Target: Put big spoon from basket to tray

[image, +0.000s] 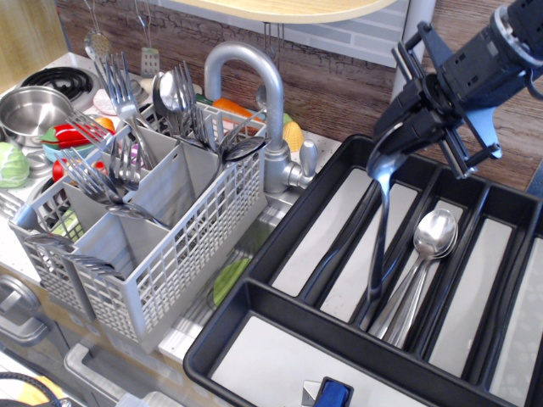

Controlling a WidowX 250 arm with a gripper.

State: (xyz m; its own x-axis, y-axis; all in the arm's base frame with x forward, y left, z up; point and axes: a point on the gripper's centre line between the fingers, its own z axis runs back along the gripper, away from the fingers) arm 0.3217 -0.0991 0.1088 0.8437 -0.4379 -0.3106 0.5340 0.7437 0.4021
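Note:
My gripper (405, 136) is shut on the bowl end of the big spoon (379, 225), a long steel spoon that hangs handle-down over the black tray (280, 229). Its handle tip sits low over the tray's middle compartments, just left of the spoons (431, 242) lying in one compartment. The light grey basket (182, 242) stands at the left, with forks and several spoons upright in its compartments, well apart from the gripper.
A chrome faucet (259, 93) rises between basket and tray. Pots, a stove burner and toy vegetables (34, 110) lie at the far left. A blue object (333, 393) sits in the tray's front compartment. A white post (407, 34) stands behind the tray.

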